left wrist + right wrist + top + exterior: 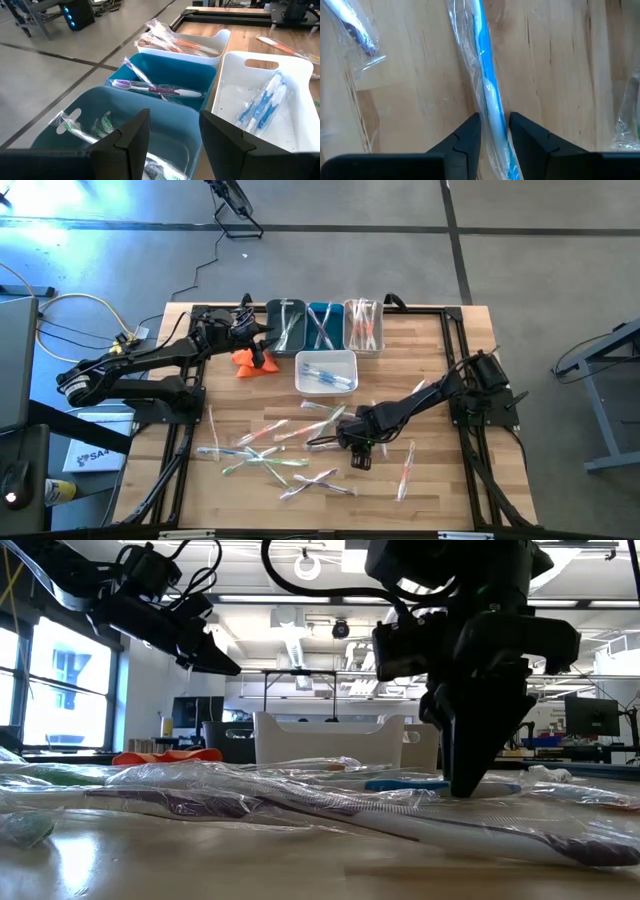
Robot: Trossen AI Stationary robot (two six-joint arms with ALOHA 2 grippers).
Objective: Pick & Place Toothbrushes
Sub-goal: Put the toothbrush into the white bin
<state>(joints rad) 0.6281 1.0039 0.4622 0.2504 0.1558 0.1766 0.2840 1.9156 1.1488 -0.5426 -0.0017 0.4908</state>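
Right gripper point(494, 132) is down at the wood tabletop point(560, 75), its two fingers straddling a blue-handled toothbrush point(487, 82) in clear wrap. The fingers are still part open around the handle; the brush lies flat on the wood, not lifted. Its long axis runs straight away from the wrist, crosswise to the fingers' closing line, so the pinch lands across the thin handle, approx. mid-length.

In the high view, this gripper point(360, 448) sits among the loose brushes, just near of the white bin point(326, 356) w/ blue brushes inside. The bin is the likely drop spot, judging by colour.

Left gripper point(172, 132) hangs spread & empty above the teal bins point(165, 75) at the table's far edge, well apart from the loose pile, so the right arm is the nearer.
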